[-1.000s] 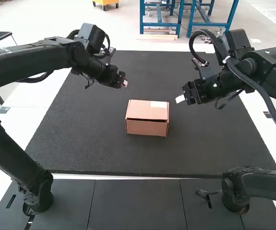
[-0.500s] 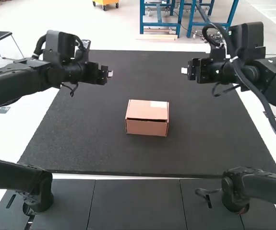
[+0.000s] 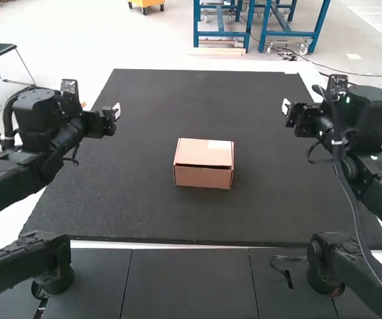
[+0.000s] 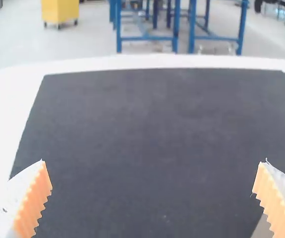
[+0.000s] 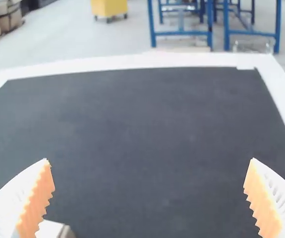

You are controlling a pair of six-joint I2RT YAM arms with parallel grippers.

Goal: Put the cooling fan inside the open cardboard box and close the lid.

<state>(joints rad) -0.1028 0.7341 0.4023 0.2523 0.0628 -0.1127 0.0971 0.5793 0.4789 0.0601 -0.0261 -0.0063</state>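
Moved: both arms have swung outward from above the carton to the frame's side edges; the carton has not shifted.
Cardboard box (image 3: 203, 163): centre of frame, on the black mat (image 3: 144, 199), well apart from both claws.
Lid (image 3: 205, 144): lying flat and shut; contents hidden, so cannot tell whether the fan is inside.
Left gripper (image 3: 113, 110): mid-left of frame, fingers spread wide, orange pads (image 4: 33, 198) bare, holding nothing.
Right gripper (image 3: 287, 107): mid-right of frame, likewise spread and empty.
Handling (judged): light, stiff card that dents under a hard squeeze; take it across opposite side walls, or press on the lid's front edge.
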